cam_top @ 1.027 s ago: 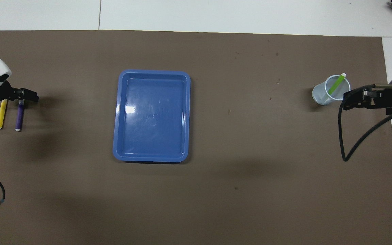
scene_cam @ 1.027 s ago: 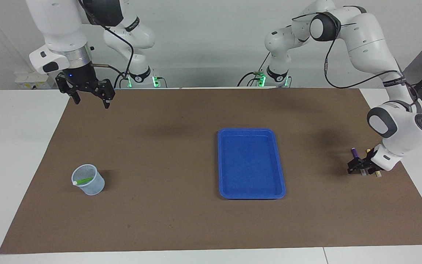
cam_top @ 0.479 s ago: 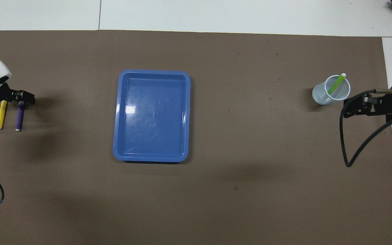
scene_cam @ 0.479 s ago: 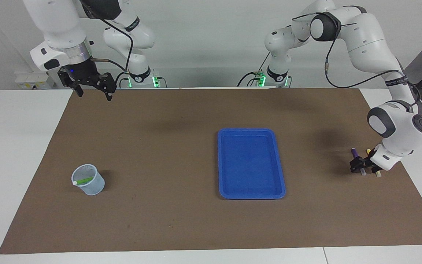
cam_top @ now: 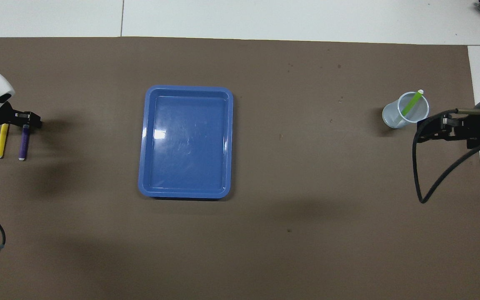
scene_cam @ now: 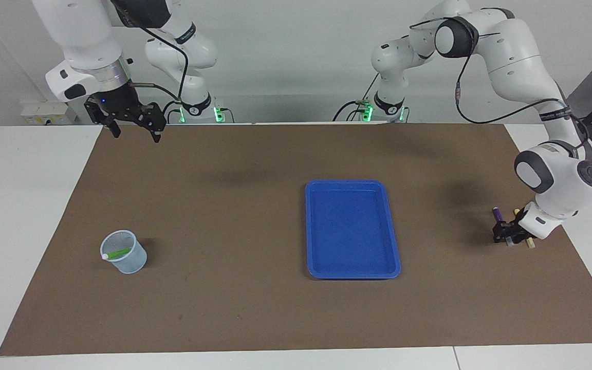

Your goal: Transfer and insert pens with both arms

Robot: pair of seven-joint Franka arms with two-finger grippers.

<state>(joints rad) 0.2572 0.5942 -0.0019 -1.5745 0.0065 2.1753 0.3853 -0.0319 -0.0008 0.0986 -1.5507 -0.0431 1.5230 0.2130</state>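
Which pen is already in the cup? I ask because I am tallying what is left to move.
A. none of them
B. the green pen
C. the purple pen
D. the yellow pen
B: the green pen leans inside the clear cup at the right arm's end of the table, while the purple pen and the yellow pen lie on the brown mat under the left gripper.

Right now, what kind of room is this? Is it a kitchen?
Not a kitchen; it looks like a robot lab. Two big white robot arms stand at a white table covered by a brown mat, with only a blue tray, a clear cup and marker pens.
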